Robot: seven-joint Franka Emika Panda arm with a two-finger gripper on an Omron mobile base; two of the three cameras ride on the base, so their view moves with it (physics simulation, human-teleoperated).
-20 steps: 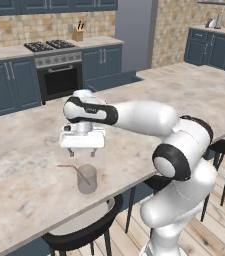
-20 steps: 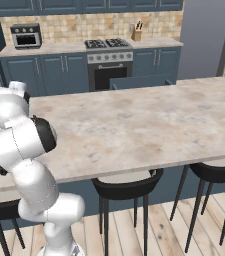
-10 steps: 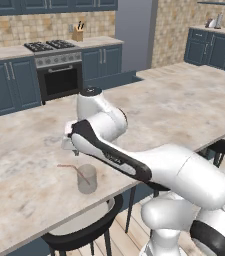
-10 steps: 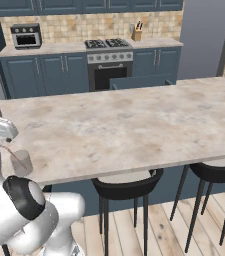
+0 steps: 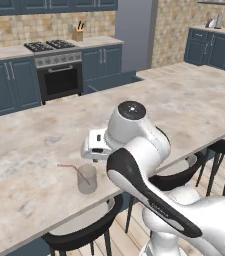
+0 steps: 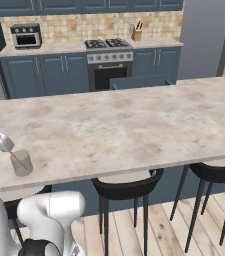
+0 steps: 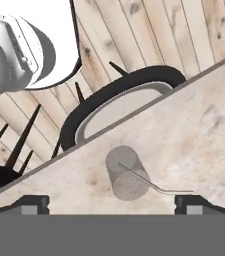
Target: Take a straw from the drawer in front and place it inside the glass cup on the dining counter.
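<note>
On the left of the left base view, the thin reddish-pink straw leans inside the small clear greyish glass tumbler, its upper end poking out over the rim toward the left. The cup stands near the front edge of the long beige marbled dining counter, just above a black round stool. Above the cup, the white two-finger gripper hangs empty, its fingers spread wide, which suggests the straw is already delivered.
</note>
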